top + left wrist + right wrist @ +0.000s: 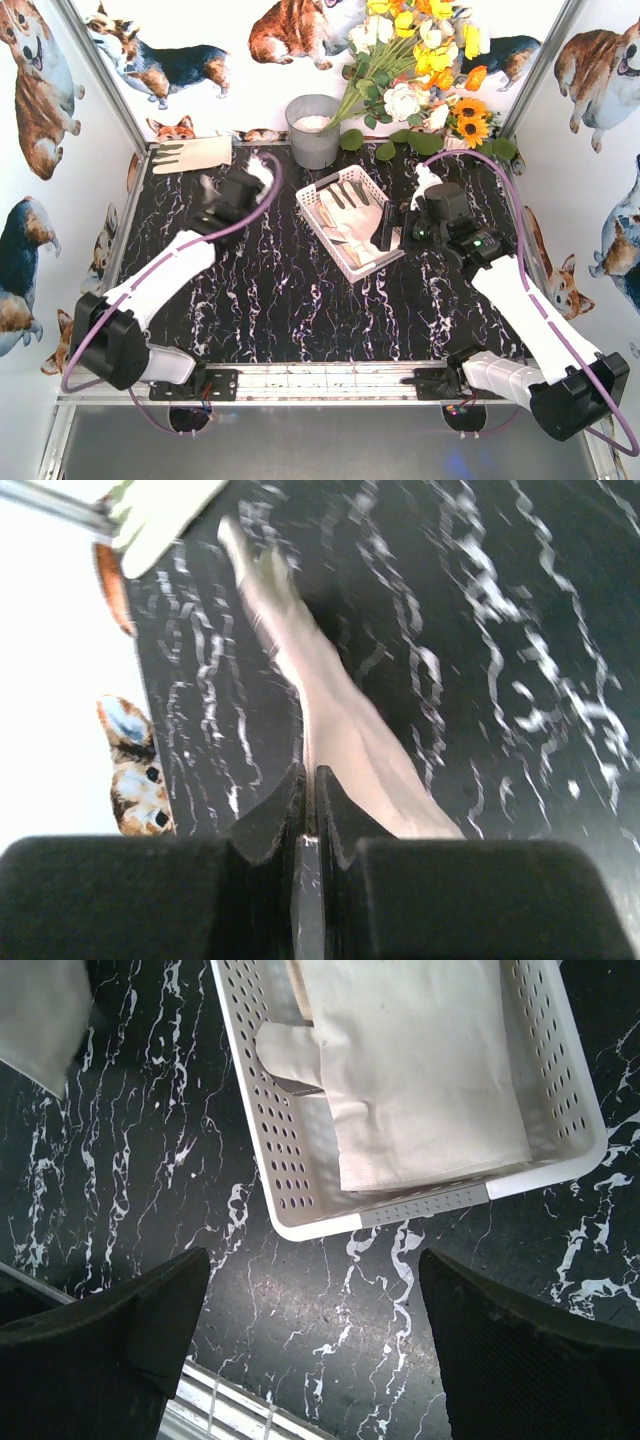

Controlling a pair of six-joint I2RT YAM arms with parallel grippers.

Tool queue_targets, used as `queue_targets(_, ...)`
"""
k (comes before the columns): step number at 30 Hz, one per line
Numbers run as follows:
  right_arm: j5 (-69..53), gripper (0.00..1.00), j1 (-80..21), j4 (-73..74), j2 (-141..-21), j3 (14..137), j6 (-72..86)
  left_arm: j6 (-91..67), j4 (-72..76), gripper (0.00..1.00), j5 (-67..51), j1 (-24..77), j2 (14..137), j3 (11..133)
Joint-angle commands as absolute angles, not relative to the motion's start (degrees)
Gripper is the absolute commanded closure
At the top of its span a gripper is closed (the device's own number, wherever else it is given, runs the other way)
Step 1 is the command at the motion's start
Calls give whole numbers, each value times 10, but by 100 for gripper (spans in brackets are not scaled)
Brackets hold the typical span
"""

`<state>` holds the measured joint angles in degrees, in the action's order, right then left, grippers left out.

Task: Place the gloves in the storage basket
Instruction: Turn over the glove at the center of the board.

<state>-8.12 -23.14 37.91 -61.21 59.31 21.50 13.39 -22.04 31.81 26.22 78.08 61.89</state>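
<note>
i see it on l wrist cam only: left gripper (305, 785) clenched on a peach glove (335, 720), mid frame; top cam blurs it. right gripper (315, 1310) wide open, holding nothing, just beside the storage basket (300, 1222).

White perforated basket (322, 190) sits diagonal mid-bench (270, 300), with cream gloves (352, 228) lying flat inside, one showing dark grey-green fingers. Another cream glove (190, 153) lies flat at the far-left bench corner. A peach-tan glove (335, 720) is pinched in the closed left pincer (308, 780), its fingers trailing over the bench.
</note>
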Motion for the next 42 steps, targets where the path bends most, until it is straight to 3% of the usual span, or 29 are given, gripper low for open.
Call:
queue_targets(1, -93, 12, -229, 343, -597, 592, 222, 173, -268, 100, 291, 314, 798, 592)
queue_targets(19, -142, 11, -229, 331, -611, 597, 248, -13, -400, 100, 151, 474, 832, 626)
queue_targets(35, -191, 12, -244, 317, -635, 580, 298, -253, -251, 100, -5, 599, 794, 476)
queue_targets(36, -189, 12, -248, 318, -635, 579, 300, -265, -231, 96, -19, 599, 787, 468)
queue_targets(42, -176, 13, -281, 332, -635, 572, 316, -295, -170, 42, -15, 599, 715, 451)
